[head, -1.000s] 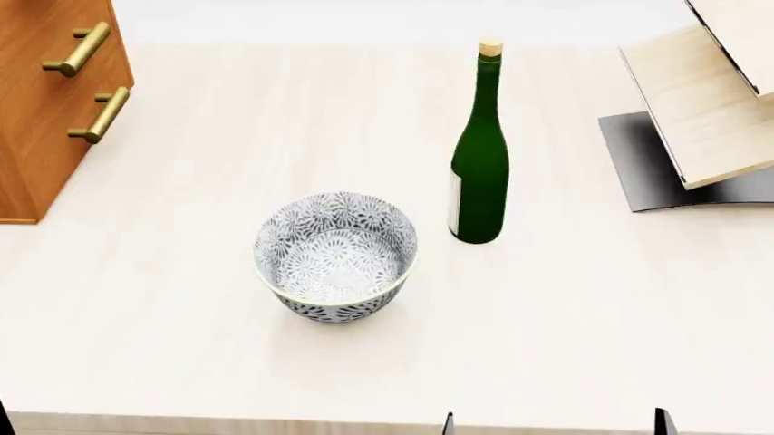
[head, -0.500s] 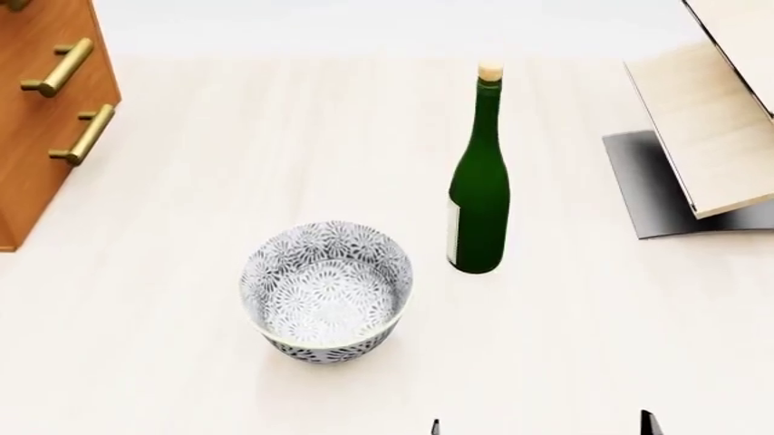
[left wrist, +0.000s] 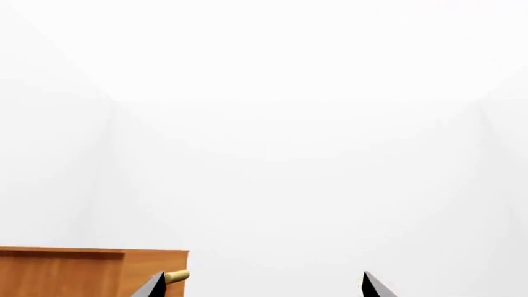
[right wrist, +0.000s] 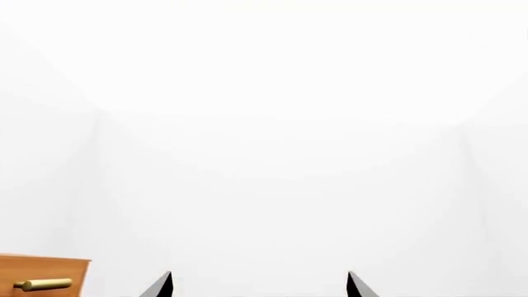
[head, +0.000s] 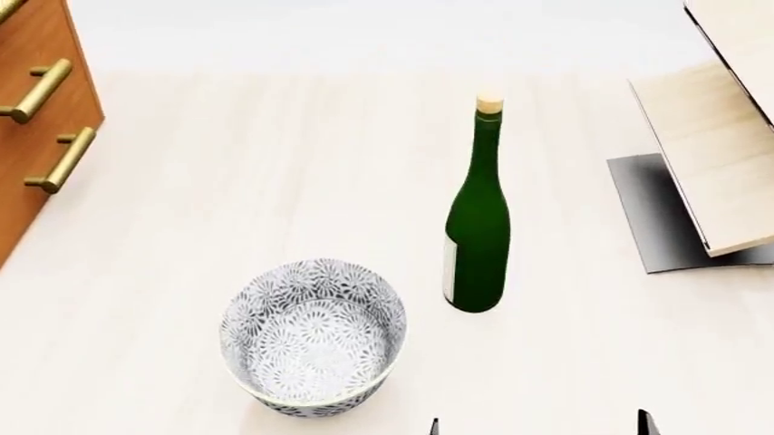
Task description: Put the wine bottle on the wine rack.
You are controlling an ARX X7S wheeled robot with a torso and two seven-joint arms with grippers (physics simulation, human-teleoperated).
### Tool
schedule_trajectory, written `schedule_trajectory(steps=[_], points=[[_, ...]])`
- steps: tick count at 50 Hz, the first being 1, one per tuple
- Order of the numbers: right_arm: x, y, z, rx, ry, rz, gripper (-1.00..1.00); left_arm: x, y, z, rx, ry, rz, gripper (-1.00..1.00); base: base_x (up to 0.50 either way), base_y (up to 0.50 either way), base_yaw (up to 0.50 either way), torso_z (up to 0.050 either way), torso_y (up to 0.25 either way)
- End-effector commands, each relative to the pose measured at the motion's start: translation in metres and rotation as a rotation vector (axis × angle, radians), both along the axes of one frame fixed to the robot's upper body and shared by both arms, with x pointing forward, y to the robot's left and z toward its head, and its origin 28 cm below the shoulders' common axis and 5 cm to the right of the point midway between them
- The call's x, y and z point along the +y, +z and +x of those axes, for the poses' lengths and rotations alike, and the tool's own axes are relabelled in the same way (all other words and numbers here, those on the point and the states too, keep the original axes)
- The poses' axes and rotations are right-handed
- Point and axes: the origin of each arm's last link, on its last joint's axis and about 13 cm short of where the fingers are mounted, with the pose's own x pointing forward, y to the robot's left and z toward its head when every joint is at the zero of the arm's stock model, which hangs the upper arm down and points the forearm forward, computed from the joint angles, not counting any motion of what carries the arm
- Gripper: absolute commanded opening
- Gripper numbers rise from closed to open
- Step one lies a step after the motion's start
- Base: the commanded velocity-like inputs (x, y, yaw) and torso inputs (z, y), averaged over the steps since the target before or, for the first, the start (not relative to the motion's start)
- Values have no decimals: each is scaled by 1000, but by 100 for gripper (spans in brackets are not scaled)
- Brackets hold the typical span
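The wine bottle, dark green with a tan cork, stands upright on the pale table, a little right of the middle of the head view. The wine rack, slanted pale boards on a grey base, is at the right edge, partly cut off. Only the two dark tips of my right gripper show at the bottom edge, wide apart and nearer to me than the bottle. In the right wrist view that gripper is open and empty. My left gripper is open too, seen only in its wrist view. Neither wrist view shows the bottle or rack.
A patterned grey-and-white bowl sits near the front, left of the bottle. A brown drawer cabinet with brass handles stands at the far left; it also shows low in the left wrist view as the cabinet and in the right wrist view.
The head view has shifted: bottle, bowl and rack all sit lower in the picture and the cabinet further left. Nothing on the table has moved relative to the rest.
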Motion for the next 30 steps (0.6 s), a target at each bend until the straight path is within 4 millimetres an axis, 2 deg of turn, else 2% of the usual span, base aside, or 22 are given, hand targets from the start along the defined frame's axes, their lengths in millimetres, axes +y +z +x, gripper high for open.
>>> schedule_trajectory(steps=[1, 30], points=[[0, 0, 1, 5, -3, 1, 100, 0, 0, 0, 1, 2, 4, 100, 180, -16, 0, 0, 0], [2, -3, 3, 28, 20, 14, 100, -1, 0, 1, 4, -8, 8, 100, 184, -15, 0, 0, 0]])
